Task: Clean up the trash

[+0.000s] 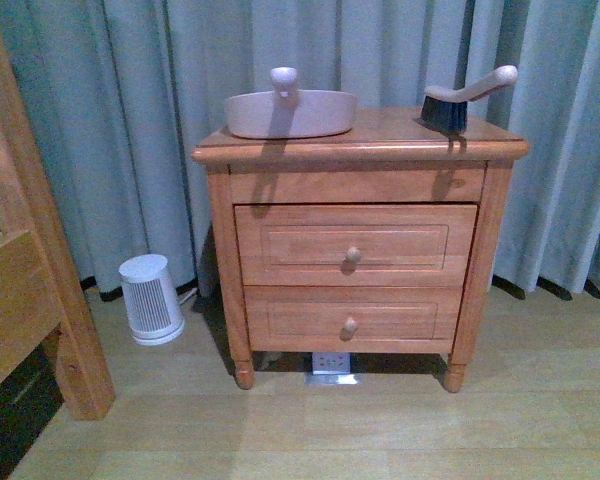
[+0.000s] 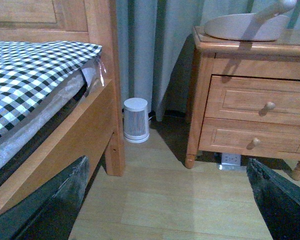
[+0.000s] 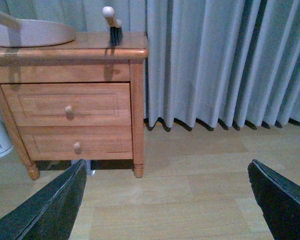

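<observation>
No crumpled white paper trash shows in any view. A beige dustpan (image 1: pixel 290 112) lies on top of the wooden nightstand (image 1: pixel 360 250), and a hand brush (image 1: pixel 460 100) with black bristles stands at its right. The dustpan also shows in the left wrist view (image 2: pixel 245 26) and the right wrist view (image 3: pixel 32 31); the brush shows in the right wrist view (image 3: pixel 112 25). My left gripper (image 2: pixel 165 200) is open and empty above the wood floor, facing the nightstand and bed. My right gripper (image 3: pixel 165 200) is open and empty above the floor, right of the nightstand.
A small white ribbed appliance (image 1: pixel 150 298) stands on the floor left of the nightstand. A wooden bed frame (image 2: pixel 85 125) with a checked cover (image 2: pixel 30 75) is at the left. Grey-green curtains (image 3: pixel 225 60) hang behind. A white wall socket (image 1: pixel 330 362) sits under the nightstand.
</observation>
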Controlling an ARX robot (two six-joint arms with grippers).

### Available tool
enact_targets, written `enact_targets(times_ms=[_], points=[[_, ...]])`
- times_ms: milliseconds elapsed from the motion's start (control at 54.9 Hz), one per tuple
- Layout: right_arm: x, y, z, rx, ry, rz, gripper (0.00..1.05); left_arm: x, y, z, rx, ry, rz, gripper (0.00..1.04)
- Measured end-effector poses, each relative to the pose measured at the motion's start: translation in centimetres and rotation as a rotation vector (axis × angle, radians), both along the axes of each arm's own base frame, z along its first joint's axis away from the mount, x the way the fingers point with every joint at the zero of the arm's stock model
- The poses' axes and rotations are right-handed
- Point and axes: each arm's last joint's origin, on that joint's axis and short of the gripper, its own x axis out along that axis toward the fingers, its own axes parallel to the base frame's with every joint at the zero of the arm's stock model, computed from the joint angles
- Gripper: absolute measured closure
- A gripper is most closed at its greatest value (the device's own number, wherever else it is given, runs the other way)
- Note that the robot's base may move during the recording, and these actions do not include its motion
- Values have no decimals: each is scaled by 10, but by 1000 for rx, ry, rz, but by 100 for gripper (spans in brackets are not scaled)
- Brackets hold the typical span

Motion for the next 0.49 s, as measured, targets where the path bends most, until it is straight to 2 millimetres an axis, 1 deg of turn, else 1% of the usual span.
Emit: enact_targets(times_ms=[492], points=[[0,0,0,0,0,0,7,0,0,0,0,0,0,8]])
